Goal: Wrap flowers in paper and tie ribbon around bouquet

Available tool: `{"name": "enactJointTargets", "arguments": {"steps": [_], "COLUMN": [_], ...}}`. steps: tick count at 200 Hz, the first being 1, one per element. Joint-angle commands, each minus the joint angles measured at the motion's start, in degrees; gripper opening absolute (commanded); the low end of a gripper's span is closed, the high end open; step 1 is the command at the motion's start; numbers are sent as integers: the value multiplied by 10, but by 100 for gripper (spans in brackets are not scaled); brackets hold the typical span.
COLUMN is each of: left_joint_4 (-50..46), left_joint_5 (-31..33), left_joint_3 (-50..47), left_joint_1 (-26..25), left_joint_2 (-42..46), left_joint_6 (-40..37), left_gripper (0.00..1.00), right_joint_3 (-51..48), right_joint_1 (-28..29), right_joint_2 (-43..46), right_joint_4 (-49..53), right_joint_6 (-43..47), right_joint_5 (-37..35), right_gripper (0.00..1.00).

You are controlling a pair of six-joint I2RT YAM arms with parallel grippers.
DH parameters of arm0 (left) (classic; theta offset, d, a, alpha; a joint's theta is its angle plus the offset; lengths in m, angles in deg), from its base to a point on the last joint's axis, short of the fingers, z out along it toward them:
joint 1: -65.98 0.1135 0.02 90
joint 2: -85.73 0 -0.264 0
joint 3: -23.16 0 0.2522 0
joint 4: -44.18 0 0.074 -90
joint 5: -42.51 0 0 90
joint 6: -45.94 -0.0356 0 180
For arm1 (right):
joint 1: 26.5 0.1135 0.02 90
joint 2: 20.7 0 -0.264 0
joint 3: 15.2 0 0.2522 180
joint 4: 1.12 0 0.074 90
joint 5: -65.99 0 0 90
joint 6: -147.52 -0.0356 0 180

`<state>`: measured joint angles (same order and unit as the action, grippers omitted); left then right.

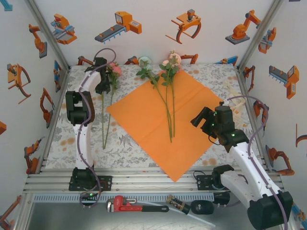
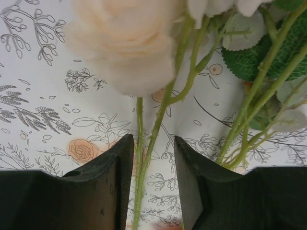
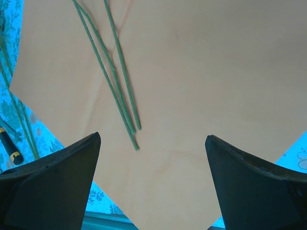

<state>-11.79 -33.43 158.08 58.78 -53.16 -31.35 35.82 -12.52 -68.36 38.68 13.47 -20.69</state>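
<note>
A tablecloth (image 1: 127, 143) printed with grey sprigs and orange roses covers the table. White walls (image 1: 153, 45) stand on 3 sides, dotted with orange machine stickers (image 1: 120, 26). Slotted aluminium rails (image 1: 153, 179) run along the table's near edge. In front of them, on a grey metal ledge (image 1: 57, 215), a red pipe wrench (image 1: 136, 205) lies flat, head toward the left. Near its handle end sit a small brown-and-black cylinder (image 1: 178, 204) and a black rounded object (image 1: 202, 207).

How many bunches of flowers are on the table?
2. One bunch lies on the orange paper, blooms past its far corner. The other bunch is left of the paper, a stem inside the left hand. Stems within each may overlap.
</note>
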Motion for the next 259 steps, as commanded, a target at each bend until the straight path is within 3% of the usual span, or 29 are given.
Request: {"name": "enactJointTargets", "arguments": {"steps": [1, 45, 92, 112, 133, 174, 194, 212, 235, 259], "left_joint_4": [-64, -126, -118, -86, -45, 22, 62, 106, 117, 89], "left_joint_5": [-4, -11, -22, -22, -11, -70, -117, -132, -117, -134], "left_joint_3": [36, 99, 83, 47, -4, -56, -53, -21, 115, 323], "left_joint_1": [9, 18, 25, 25, 22, -3, -44, -120, -225, -288], "left_joint_2": [-22, -66, -51, 0, 87, 261, 299, 283, 174, 17], "left_joint_6": [-12, -8, -12, -18, -17, 23, 73, 104, 121, 191], "left_gripper": [38, 31, 8, 0, 0, 0, 0, 0, 0, 0], "right_joint_3": [24, 35, 38, 39, 40, 44, 42, 44, 46, 35], "right_joint_1": [0, 1, 0, 1, 0, 1, 1, 1, 1, 1], "right_joint_2": [11, 16, 23, 23, 21, 11, 6, 1, 4, 29], "right_joint_4": [10, 19, 24, 24, 24, 18, 12, 11, 18, 30], "right_joint_6": [2, 3, -1, -1, -2, -3, -4, -3, -2, -3], "right_joint_5": [-14, -14, -14, -15, -15, -13, -12, -10, -7, -12], "right_gripper": [81, 81, 81, 81, 81, 81, 81, 81, 81, 81]}}
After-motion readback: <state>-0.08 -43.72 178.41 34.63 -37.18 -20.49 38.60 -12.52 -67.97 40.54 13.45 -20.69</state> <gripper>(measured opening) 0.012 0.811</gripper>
